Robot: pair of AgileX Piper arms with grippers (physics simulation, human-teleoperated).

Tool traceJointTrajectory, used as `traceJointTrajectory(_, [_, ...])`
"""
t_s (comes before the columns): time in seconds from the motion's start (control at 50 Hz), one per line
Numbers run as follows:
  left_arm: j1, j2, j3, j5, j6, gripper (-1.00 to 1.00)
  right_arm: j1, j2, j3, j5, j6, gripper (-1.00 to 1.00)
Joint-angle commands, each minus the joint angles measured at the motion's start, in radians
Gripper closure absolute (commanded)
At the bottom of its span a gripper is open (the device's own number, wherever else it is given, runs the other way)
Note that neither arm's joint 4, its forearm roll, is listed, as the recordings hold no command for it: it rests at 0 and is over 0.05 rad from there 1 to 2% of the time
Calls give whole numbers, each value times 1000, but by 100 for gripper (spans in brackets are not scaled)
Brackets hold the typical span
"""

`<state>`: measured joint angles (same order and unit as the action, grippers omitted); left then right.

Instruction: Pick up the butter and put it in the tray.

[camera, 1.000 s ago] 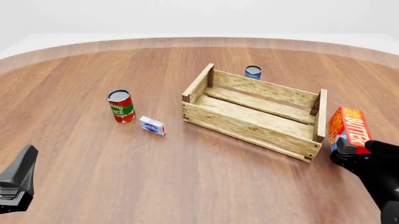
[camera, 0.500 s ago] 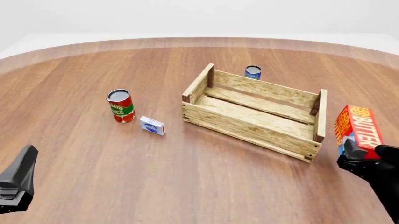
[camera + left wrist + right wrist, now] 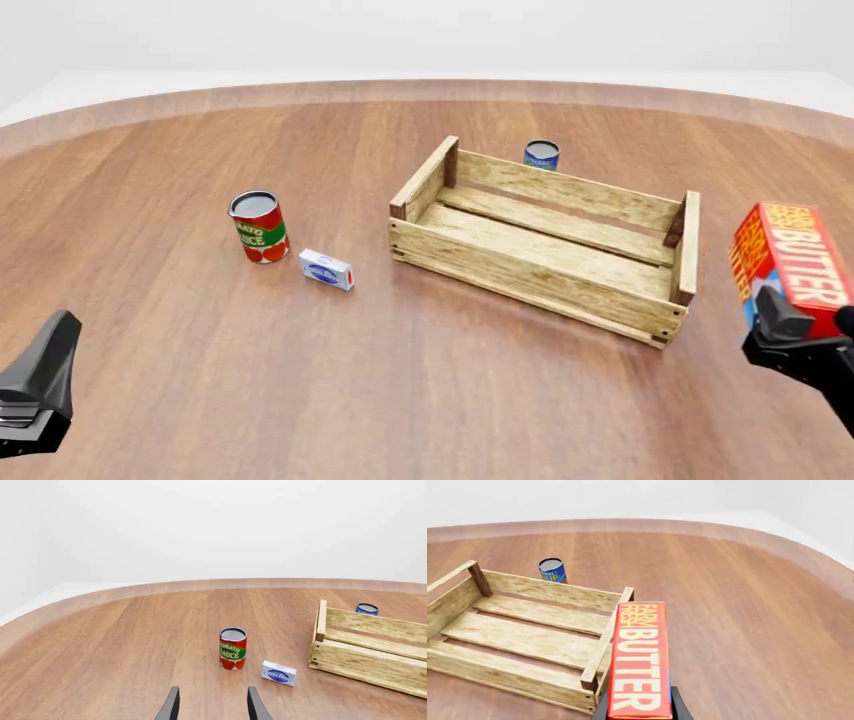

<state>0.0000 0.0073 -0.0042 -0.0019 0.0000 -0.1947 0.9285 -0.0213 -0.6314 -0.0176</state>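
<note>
The butter [image 3: 794, 262], a red carton with orange-yellow lettering, hangs in the air just right of the tray's right end, above the table. My right gripper [image 3: 801, 325] is shut on its near end. In the right wrist view the butter [image 3: 639, 660] runs lengthwise between the fingers, beside the tray's [image 3: 527, 672] corner post. The tray [image 3: 534, 280], a pale slatted crate, stands at mid-table with nothing in it. My left gripper [image 3: 54, 345] sits low at the near left, open and holding nothing [image 3: 212, 707], far from the tray [image 3: 367, 662].
A red-green tomato sauce can [image 3: 259, 227] stands left of the tray, with a small blue-white box [image 3: 327, 270] lying beside it. A small blue can [image 3: 541, 154] stands just behind the tray's far wall. The table's curved edge runs along the back.
My right gripper has lifted the butter and carried it a little to the right. The left arm and the other things have not moved.
</note>
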Motion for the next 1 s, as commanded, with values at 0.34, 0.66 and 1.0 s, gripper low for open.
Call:
traceJointTrajectory(0.34, [0,0,0,0,0,-100,87,-288,-130,347,-50,100])
traceJointTrajectory(0.66, [0,0,0,0,0,-100,148,-265,-212,400,-81,100])
traceJointTrajectory(1.0, [0,0,0,0,0,-100,226,-131,-279,351,-94,100])
